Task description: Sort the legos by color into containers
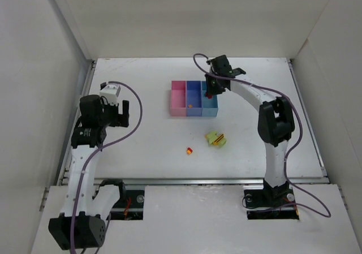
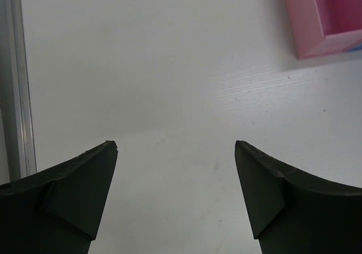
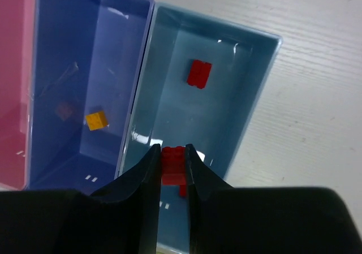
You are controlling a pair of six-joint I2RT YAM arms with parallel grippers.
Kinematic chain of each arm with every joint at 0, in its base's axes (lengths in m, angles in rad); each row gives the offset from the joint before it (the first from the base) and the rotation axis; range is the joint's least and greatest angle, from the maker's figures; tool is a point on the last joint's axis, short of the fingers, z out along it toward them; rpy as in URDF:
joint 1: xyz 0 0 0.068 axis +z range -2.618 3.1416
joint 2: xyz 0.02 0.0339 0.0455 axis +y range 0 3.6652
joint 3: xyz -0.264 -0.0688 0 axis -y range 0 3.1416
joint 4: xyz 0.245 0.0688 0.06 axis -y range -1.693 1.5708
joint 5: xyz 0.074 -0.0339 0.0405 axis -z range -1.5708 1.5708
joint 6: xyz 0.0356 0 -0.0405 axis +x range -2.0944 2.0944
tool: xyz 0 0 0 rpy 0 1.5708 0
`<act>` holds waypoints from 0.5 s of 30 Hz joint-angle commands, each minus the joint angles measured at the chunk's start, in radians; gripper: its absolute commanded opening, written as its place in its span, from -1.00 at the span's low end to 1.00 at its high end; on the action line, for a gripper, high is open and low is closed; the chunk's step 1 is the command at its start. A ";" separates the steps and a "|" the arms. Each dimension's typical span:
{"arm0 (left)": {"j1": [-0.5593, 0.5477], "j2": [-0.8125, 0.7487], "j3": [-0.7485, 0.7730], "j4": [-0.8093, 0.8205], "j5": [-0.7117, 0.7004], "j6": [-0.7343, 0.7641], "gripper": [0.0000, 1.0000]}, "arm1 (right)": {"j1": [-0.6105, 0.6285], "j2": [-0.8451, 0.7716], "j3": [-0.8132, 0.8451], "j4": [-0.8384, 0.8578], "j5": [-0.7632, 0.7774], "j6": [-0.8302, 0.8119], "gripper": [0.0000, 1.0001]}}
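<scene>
A flat white bench (image 1: 141, 146) has plain white panel walls (image 1: 186, 16) standing at its far, left and right sides; a silver metal rail (image 1: 186, 180) runs along the bench's near edge.

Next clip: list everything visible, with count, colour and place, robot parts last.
pink bin: one, left end of the joined row
medium blue bin: one, middle of the row
light blue bin: one, right end
orange lego: one, inside the medium blue bin
loose red lego: one, on the light blue bin's floor
held red lego: one, above the light blue bin
lime clump: one, yellow-green with red, on the table nearer the arms
small red-and-yellow piece: one, on the table left of the lime clump
table: one, white
left gripper: black, open, over the table left of the bins
right gripper: black, shut on the held red lego
</scene>
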 commanded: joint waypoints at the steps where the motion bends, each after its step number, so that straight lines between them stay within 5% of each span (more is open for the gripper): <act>1: -0.016 0.046 0.042 -0.032 0.068 0.139 0.63 | 0.010 -0.013 0.061 0.008 -0.043 0.019 -0.91; 3: -0.044 0.098 0.051 -0.067 0.055 0.194 0.61 | 0.010 -0.013 0.061 0.008 -0.057 0.019 -0.82; 5: -0.062 0.130 0.063 -0.096 0.055 0.239 0.53 | 0.010 -0.013 0.061 -0.001 -0.066 0.019 -0.19; 8: -0.159 0.204 0.089 -0.158 -0.017 0.329 0.40 | 0.010 -0.013 0.070 -0.011 -0.066 0.019 0.48; 12: -0.311 0.261 0.138 -0.210 -0.082 0.421 0.37 | 0.010 -0.053 0.070 -0.021 -0.043 0.019 0.60; 15: -0.427 0.282 0.222 -0.257 0.034 0.444 0.54 | 0.010 -0.090 0.079 -0.031 -0.055 0.019 0.60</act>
